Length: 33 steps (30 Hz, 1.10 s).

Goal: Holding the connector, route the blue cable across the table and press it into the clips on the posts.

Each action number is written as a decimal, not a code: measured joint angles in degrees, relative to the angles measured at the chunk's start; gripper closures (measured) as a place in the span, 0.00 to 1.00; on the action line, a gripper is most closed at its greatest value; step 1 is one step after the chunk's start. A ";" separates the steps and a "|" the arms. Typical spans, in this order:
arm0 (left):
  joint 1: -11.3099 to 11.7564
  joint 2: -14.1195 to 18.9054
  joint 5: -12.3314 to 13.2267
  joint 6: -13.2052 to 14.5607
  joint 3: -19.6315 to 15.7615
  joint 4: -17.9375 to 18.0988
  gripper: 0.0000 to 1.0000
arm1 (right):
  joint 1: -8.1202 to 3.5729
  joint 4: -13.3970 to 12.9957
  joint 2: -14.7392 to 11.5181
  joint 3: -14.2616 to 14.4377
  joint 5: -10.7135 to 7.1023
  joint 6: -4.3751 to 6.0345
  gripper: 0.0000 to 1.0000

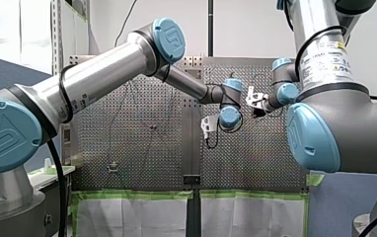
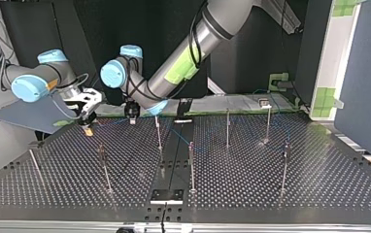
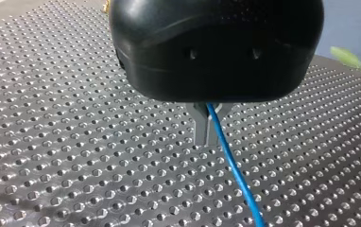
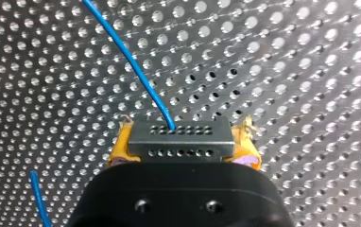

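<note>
My right gripper has its yellow pads shut on the grey connector. The blue cable leaves the connector and runs off over the perforated table. In the left wrist view my left gripper has its metal fingers shut on the blue cable just above the table. In the top view my right gripper hangs at the far left, and my left gripper is close beside it, near a post.
Several thin posts stand across the perforated table, among them one near the middle, two further right and one at the near left. A black strip runs down the table's middle.
</note>
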 joint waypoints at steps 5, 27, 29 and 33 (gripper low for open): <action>-0.23 0.28 -1.87 -0.72 0.90 -1.81 1.00 | -0.07 0.09 -1.04 -0.57 -0.01 0.24 1.00; -1.24 9.87 -4.43 0.99 1.46 -4.26 1.00 | -1.29 6.10 -9.14 -5.86 -3.86 2.42 1.00; -1.29 10.69 -4.39 1.00 1.55 -4.23 1.00 | -1.36 6.39 -9.79 -6.15 -3.92 2.63 1.00; -1.31 11.69 -4.46 1.01 2.19 -4.26 1.00 | -1.57 6.78 -10.68 -6.54 -4.26 2.98 1.00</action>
